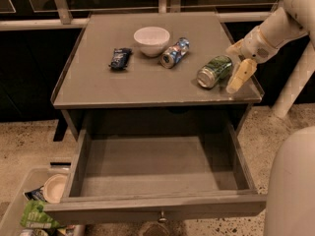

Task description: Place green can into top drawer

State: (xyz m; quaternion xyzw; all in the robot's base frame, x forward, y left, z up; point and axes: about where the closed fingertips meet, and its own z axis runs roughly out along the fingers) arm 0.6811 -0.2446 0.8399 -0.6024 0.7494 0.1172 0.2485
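Note:
The green can point(214, 71) lies on its side on the right part of the grey table top point(123, 85), its silver top facing the front left. My gripper point(236, 63) is just right of the can's far end, open, with one pale finger point(239, 76) pointing down beside the can. It holds nothing. The top drawer point(157, 168) is pulled out below the table top, its flat bottom bare, with a small knob point(161, 217) on the front.
A white bowl point(151, 40), a blue-and-silver can point(175, 52) on its side and a dark snack packet point(120, 58) lie on the table top. A bin with trash point(37, 205) stands on the floor at the lower left. The robot's white body point(290, 186) fills the lower right.

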